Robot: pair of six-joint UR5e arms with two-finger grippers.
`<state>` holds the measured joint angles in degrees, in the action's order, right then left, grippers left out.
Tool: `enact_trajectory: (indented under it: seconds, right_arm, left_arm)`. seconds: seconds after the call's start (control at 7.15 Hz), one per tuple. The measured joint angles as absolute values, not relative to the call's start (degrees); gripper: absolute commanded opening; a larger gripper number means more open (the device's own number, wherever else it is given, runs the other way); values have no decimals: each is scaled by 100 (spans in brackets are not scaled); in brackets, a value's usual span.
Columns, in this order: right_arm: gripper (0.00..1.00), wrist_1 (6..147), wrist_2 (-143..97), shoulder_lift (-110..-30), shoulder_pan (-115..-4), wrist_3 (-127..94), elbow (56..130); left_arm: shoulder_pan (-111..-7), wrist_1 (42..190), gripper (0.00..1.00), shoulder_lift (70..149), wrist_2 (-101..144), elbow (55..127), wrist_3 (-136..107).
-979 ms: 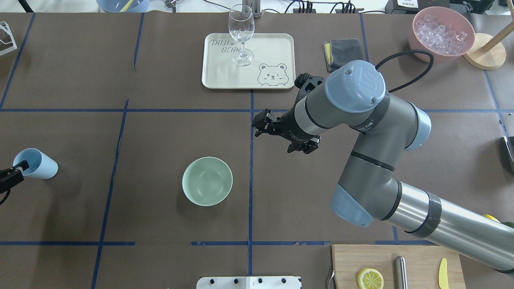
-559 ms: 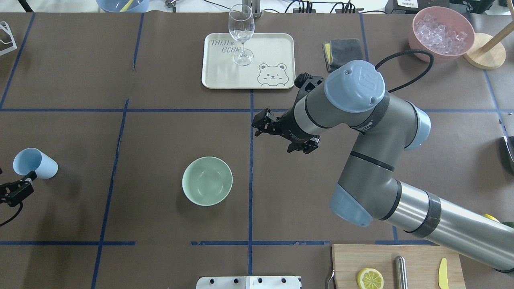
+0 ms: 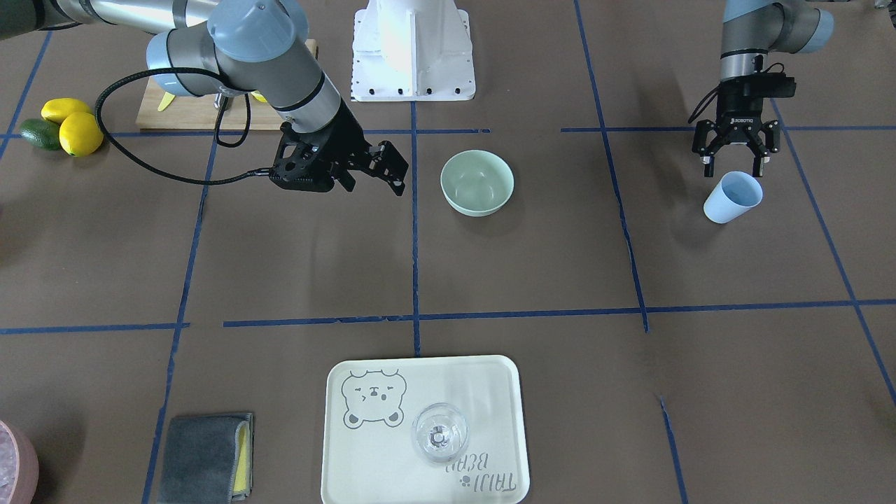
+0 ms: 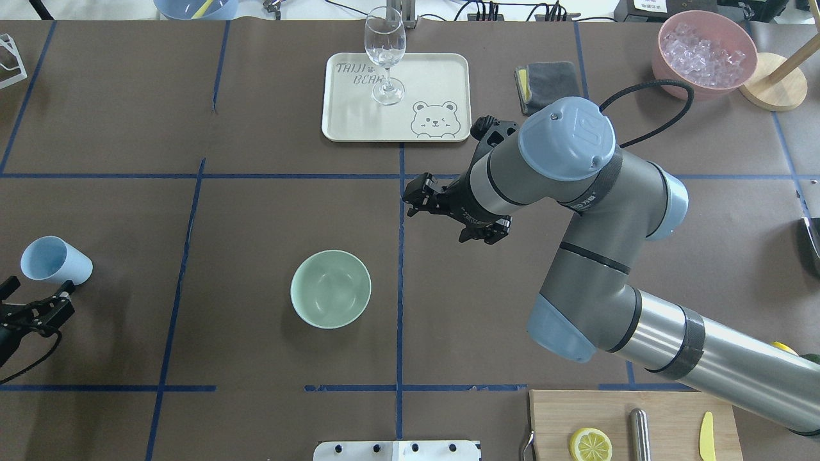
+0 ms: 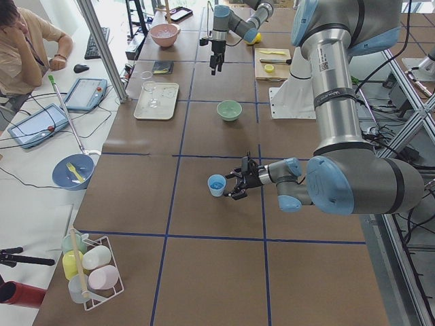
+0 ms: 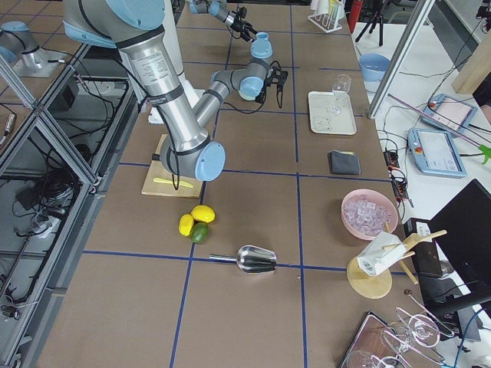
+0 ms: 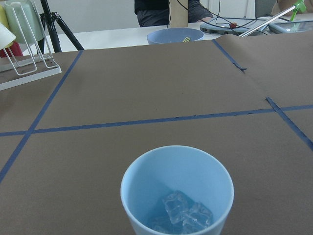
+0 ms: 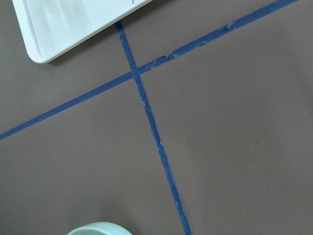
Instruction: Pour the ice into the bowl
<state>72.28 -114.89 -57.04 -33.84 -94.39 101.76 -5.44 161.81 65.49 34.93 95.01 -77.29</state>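
The light blue cup (image 4: 54, 260) stands upright at the table's left side, with several clear ice cubes (image 7: 183, 213) at its bottom. My left gripper (image 4: 38, 314) is open and empty, just short of the cup on the robot's side; it also shows in the front view (image 3: 733, 164). The mint-green bowl (image 4: 330, 289) sits empty near the table's middle, also in the front view (image 3: 477, 183). My right gripper (image 4: 441, 216) is open and empty, hovering to the right of and beyond the bowl. The right wrist view shows only the bowl's rim (image 8: 98, 229).
A cream tray (image 4: 442, 77) with a wine glass (image 4: 385, 54) lies at the back centre. A pink bowl of ice (image 4: 703, 54) and a grey cloth (image 4: 548, 83) are at the back right. A cutting board (image 4: 666, 410) lies at the front right.
My left gripper has come down lower near the cup, still open. The cup stays upright in place. The right arm has not moved.
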Motion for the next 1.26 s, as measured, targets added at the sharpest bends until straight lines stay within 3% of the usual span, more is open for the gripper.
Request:
enact_trajectory:
  seconds: [0.7, 1.26]
  right_arm:
    - [100, 7233, -11447, -5689, -3373, -9489, 10212]
    - [100, 7233, -11400, -5681, -3358, -9494, 10213]
  left_arm:
    - [-547, 16170, 98, 7325, 2731, 8769, -7743]
    - [-762, 16163, 98, 7433, 2724, 8555, -7874]
